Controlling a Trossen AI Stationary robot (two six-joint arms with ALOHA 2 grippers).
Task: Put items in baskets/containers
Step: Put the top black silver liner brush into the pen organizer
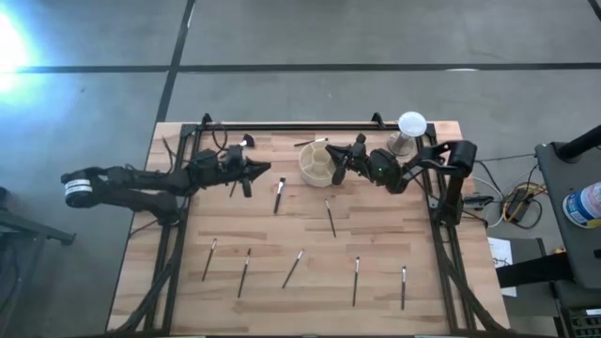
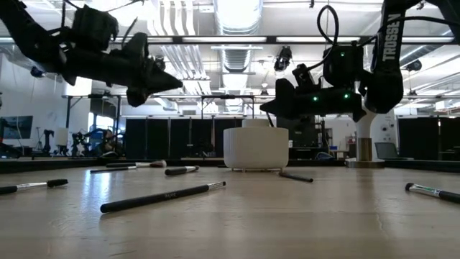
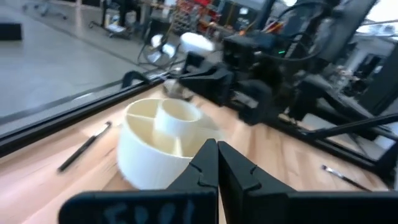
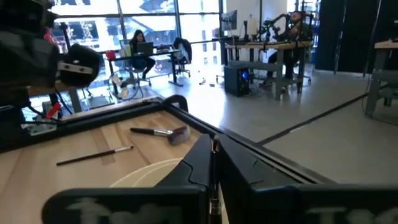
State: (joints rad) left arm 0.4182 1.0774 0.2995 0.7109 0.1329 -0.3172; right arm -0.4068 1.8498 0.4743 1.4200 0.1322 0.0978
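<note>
The cream cup (image 1: 316, 161) with inner dividers stands on the table's far middle. Thin brushes lie flat on the wood: one near the cup (image 1: 279, 195), another (image 1: 331, 218), and several along the near half (image 1: 293, 268). One more lies behind the cup (image 1: 310, 143), and a fluffy-headed one (image 4: 163, 132) rests by the far rail. My left gripper (image 3: 217, 149) is shut and empty, level, pointing at the cup from its left (image 1: 268, 169). My right gripper (image 4: 213, 144) is shut, level, just above the cup's right rim (image 2: 264, 108). I see a thin brush between its fingers.
A white globe on a stand (image 1: 410, 125) sits at the far right corner. Black frame rails (image 1: 282, 127) run along the table's far edge and sides. The two grippers face each other across the cup. Bare wood lies between the scattered brushes on the near half.
</note>
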